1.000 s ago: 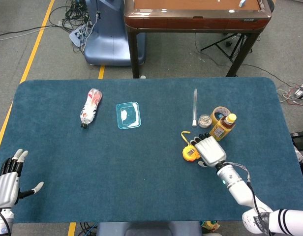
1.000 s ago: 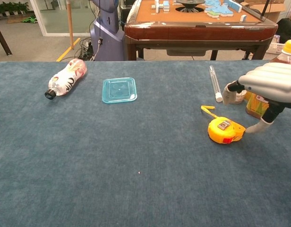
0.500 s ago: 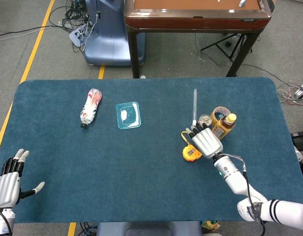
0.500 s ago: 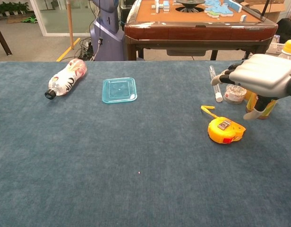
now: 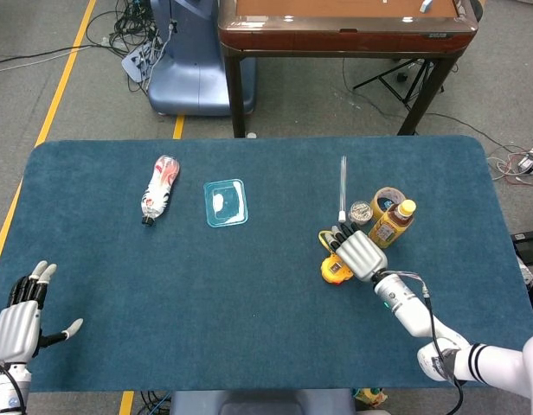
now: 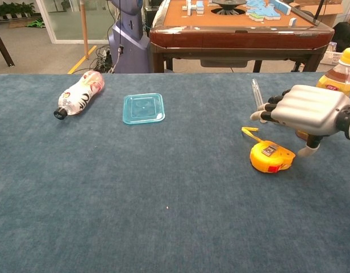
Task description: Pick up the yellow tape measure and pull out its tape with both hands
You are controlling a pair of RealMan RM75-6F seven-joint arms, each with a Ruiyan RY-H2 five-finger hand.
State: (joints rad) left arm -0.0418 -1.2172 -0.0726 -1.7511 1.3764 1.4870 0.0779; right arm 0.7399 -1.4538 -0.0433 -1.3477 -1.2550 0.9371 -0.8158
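The yellow tape measure point(image 6: 271, 157) lies flat on the blue table, right of centre, with a short yellow tape tip sticking out toward the far left; in the head view the tape measure point(image 5: 334, 271) is half covered. My right hand point(image 6: 304, 110) hovers open just above and behind it, palm down, fingers spread toward the left, thumb hanging down beside the case's right end; the same right hand point(image 5: 359, 251) shows from above. My left hand point(image 5: 18, 317) hovers open at the table's near left corner, holding nothing.
An amber drink bottle point(image 6: 338, 76) with a yellow cap, a tape roll point(image 5: 387, 198), a small round tin point(image 5: 361, 212) and a clear tube point(image 6: 257, 93) stand close behind the right hand. A teal lid point(image 6: 143, 108) and a lying plastic bottle point(image 6: 79, 92) sit farther left.
My right hand has shifted left and lowered over the tape measure, now covering more of it from above. The left hand has barely moved. The tape measure has not moved.
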